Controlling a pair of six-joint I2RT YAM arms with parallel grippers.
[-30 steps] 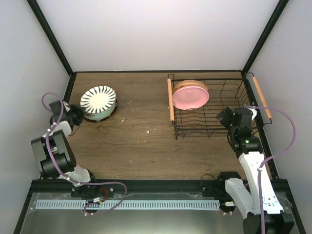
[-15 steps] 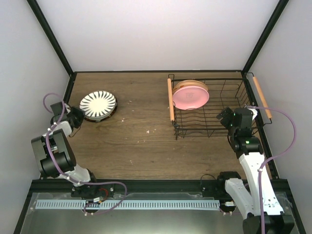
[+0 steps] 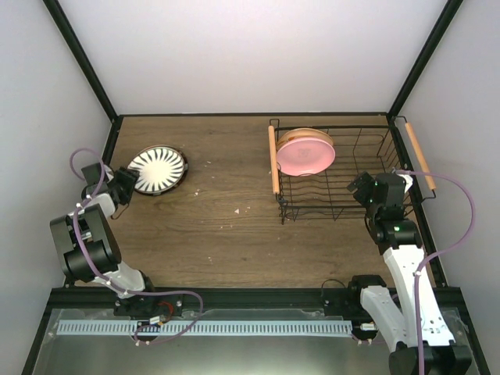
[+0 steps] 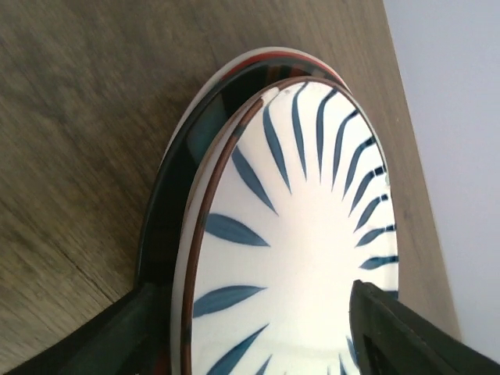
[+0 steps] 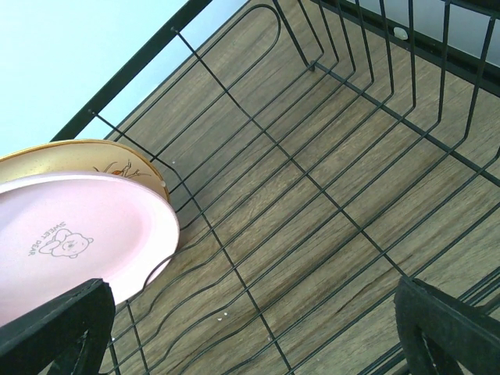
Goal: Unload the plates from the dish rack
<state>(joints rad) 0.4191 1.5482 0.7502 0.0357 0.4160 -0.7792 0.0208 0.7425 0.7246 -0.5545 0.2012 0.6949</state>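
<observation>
The white plate with dark radial stripes (image 3: pixel 158 169) lies on a stack of plates at the table's left; a red rim (image 4: pixel 269 56) shows under it. My left gripper (image 3: pixel 127 186) is at the stack's near-left edge, open, its fingers apart on either side of the striped plate's (image 4: pixel 305 226) rim. The black wire dish rack (image 3: pixel 273 160) stands at the right. A pink plate (image 3: pixel 305 155) and a tan plate (image 3: pixel 306 134) lean upright at its far left end. My right gripper (image 3: pixel 361 187) hangs open over the rack's floor (image 5: pixel 312 187), holding nothing.
Black frame posts and pale walls close in the table on the left, right and back. The rack's second wooden handle (image 3: pixel 416 155) runs close to the right wall. A few white crumbs (image 3: pixel 237 209) lie mid-table.
The striped plate went from tilted to flat on the stack. My left gripper opened and let go of its rim. The right arm has not moved.
</observation>
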